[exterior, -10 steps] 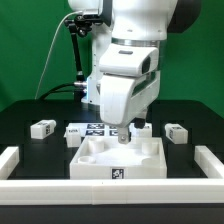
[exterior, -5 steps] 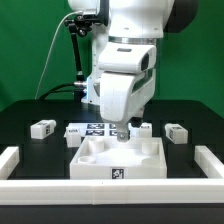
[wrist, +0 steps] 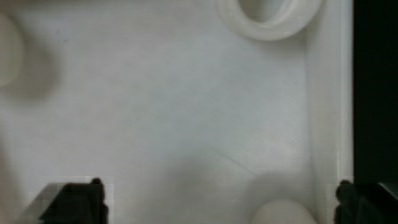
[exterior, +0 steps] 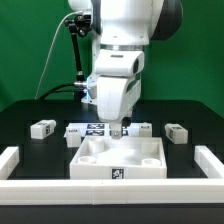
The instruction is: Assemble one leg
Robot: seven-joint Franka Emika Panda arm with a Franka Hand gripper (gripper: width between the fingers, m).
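The arm [exterior: 118,60] now stands further toward the exterior view's left than a second ago, and its white wrist housing leans that way. The gripper [exterior: 114,128] sits further left along the far wall of the white tray [exterior: 150,165] (a small sideways shift, most of it in the last half second). The leg [exterior: 143,128] just behind that wall now shows more fully, clear of the wrist on the exterior view's right

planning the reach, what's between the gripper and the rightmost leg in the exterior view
One other leg lies between the gripper and the rightmost leg; the exterior view shows it.
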